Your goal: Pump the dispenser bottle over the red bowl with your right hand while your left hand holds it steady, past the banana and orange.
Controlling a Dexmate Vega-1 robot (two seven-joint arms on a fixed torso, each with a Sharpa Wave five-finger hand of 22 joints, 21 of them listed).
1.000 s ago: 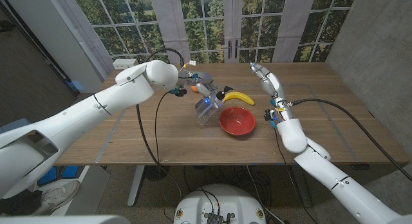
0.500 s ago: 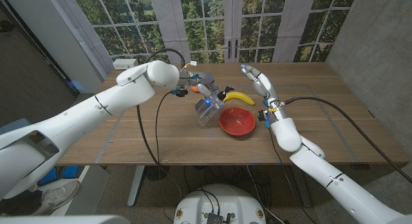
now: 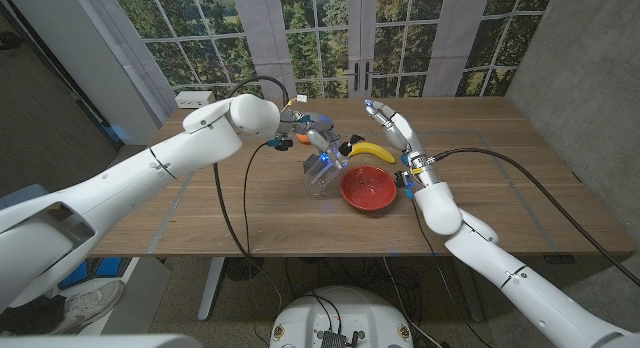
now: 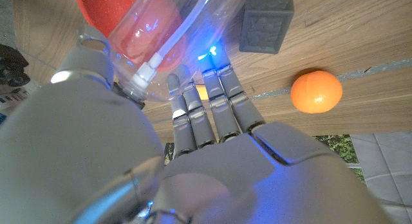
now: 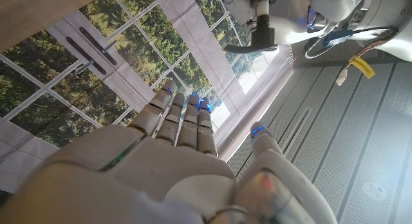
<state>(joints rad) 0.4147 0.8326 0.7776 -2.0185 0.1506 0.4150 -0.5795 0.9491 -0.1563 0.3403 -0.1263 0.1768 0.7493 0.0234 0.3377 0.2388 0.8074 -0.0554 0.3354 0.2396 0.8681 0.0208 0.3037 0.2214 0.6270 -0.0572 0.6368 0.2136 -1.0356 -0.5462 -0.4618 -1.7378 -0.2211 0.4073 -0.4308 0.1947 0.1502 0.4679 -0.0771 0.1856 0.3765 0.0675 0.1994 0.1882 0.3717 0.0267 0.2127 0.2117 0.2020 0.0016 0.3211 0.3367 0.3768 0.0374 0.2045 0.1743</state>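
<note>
My left hand grips the clear dispenser bottle, which it holds tilted just left of the red bowl. Its black pump head points toward the bowl. The banana lies behind the bowl and the orange sits behind my left hand. My right hand hovers open above the banana, fingers stretched, a short way right of the pump. In the left wrist view my fingers wrap the bottle, with the orange nearby. The right wrist view shows my right hand apart from the pump head.
A dark grey cube stands on the table close to the bottle. A white box sits at the table's back left corner. The wooden table has bare room to the right of the bowl.
My right hand has moved slightly left, nearer the pump. The left hand and bottle have stayed put.
</note>
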